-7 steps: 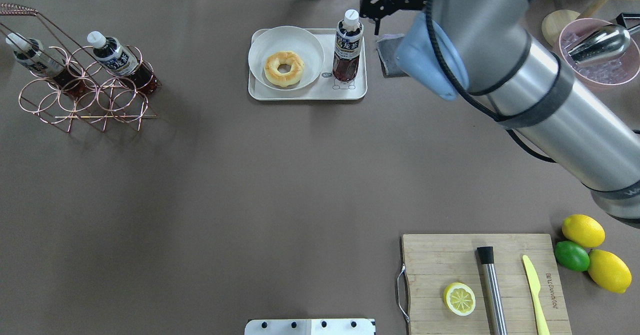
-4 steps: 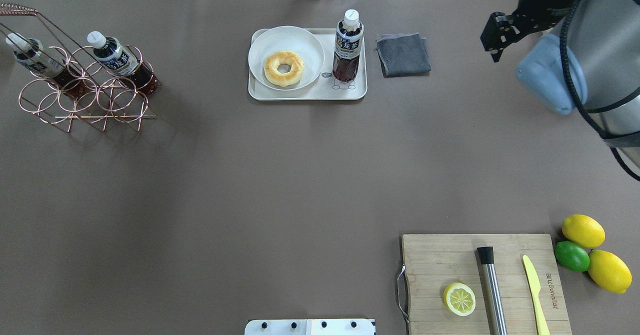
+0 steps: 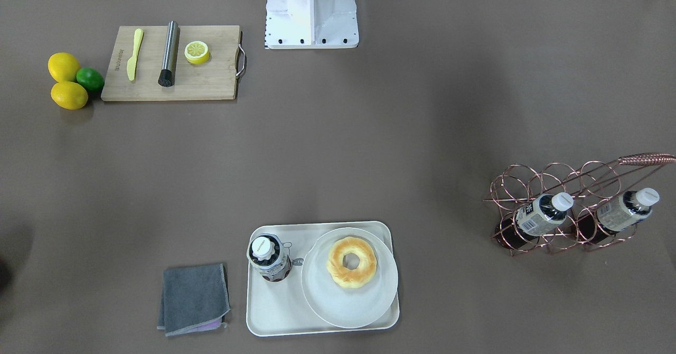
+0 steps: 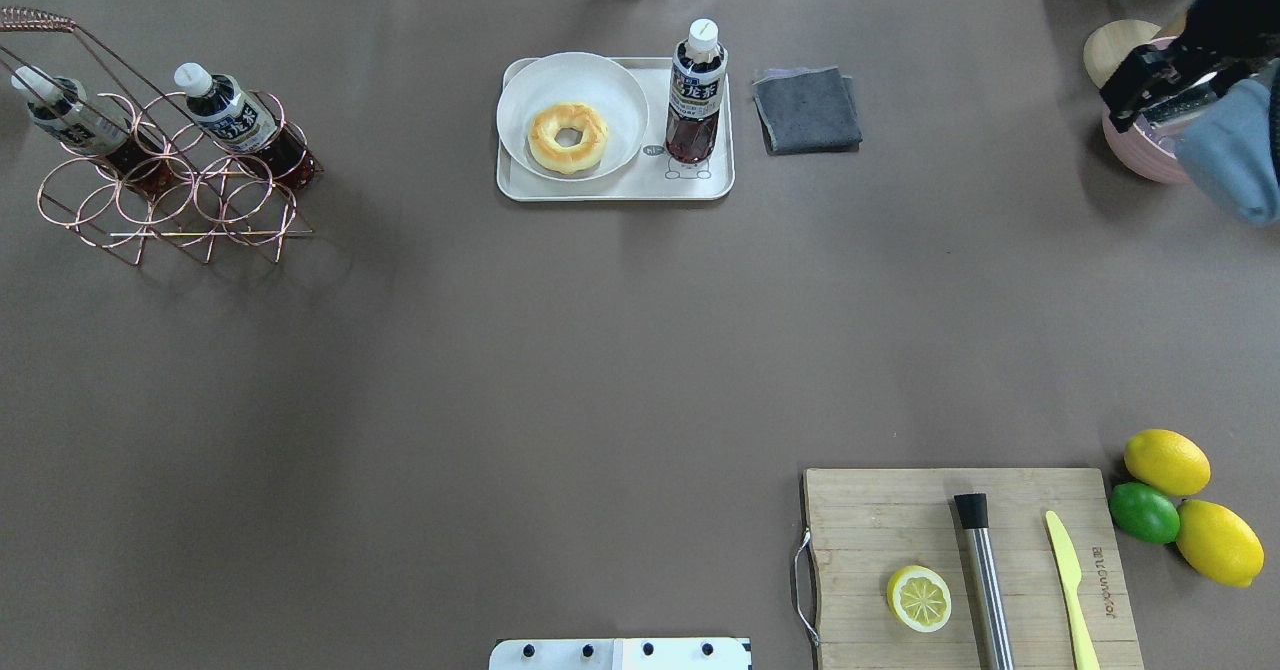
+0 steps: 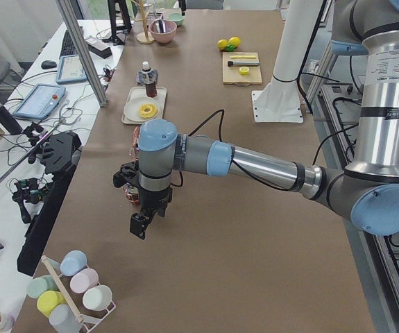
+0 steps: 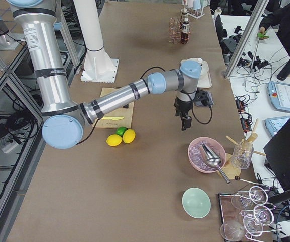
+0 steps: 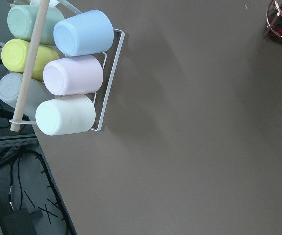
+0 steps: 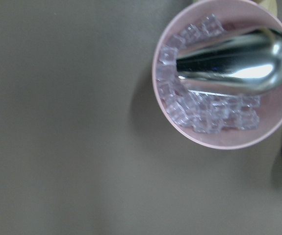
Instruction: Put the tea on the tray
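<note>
Far left, beyond the overhead camera's edge, the left gripper [image 5: 138,227] is hanging above the brown surface [image 4: 600,350] near a stand of pastel cups [image 7: 77,78]. Only the table-end camera is catching it, and whether its fingers are apart or together cannot be told. Next, a copper wire rack [image 4: 210,233] is cradling two matching bottles [image 4: 225,110], both leaning, their lower ends partly hidden behind the wire rings. At centre, the tea [image 4: 696,100] is standing upright on the right end of the tray [image 4: 610,190], free of both arms and partly covering a small bear drawing [image 4: 688,166]. A round plate [image 4: 600,85] carrying a doughnut [image 4: 568,136] is filling the tray's left part and overlapping its rim. A folded grey cloth [image 4: 806,110] is lying just beside the tray. At the right edge, the right gripper [image 4: 1120,115] is hovering, holding nothing, over a pink bowl [image 4: 1140,160] of ice cubes [image 8: 199,117] with a metal scoop [image 8: 234,61]. It is showing side-on, its arm cut off by the frame, so the set of its fingers cannot be made out.
</note>
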You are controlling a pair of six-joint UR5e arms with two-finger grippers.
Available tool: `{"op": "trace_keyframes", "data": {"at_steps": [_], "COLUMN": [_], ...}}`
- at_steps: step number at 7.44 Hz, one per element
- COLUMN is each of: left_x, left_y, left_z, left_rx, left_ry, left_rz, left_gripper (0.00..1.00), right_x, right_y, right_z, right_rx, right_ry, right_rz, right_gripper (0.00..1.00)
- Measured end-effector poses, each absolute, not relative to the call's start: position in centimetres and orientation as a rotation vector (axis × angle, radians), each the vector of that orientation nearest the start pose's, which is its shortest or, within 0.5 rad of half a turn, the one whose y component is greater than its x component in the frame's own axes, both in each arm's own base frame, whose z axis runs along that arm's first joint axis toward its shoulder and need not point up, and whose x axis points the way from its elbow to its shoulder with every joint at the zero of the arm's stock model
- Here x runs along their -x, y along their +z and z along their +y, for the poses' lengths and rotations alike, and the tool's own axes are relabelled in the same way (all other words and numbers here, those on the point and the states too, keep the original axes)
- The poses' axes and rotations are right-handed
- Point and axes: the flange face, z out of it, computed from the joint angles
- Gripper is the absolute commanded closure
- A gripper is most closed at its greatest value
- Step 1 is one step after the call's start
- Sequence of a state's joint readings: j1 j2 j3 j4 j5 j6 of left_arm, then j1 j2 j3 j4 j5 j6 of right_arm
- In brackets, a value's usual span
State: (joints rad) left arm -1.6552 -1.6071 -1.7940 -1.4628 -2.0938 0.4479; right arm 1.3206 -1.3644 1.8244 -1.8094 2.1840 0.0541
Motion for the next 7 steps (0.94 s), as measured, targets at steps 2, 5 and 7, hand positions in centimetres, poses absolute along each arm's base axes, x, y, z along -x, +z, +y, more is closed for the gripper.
{"op": "trace_keyframes", "data": {"at_steps": [2,5,7], "left_x": [12.6,12.6,12.3], "left_y": [56.0,56.3,56.6], "left_z": [-49.6,-49.5,-49.4], "left_rx": [-0.276,-0.27,-0.266], "left_ry": [0.392,0.39,0.388], "left_rz": [0.47,0.474,0.508], "left_gripper": [0.02,0.02,0.02], "right_x": [-0.7,-8.4,-9.9], "right_y": [54.5,62.5,63.9], "right_z": [-52.3,-48.4,-47.8], "right_rx": [-0.095,-0.051,-0.044], "right_ry": [-0.272,-0.221,-0.201], "right_rz": [-0.655,-0.711,-0.719], "right_gripper": [0.0,0.0,0.0]}}
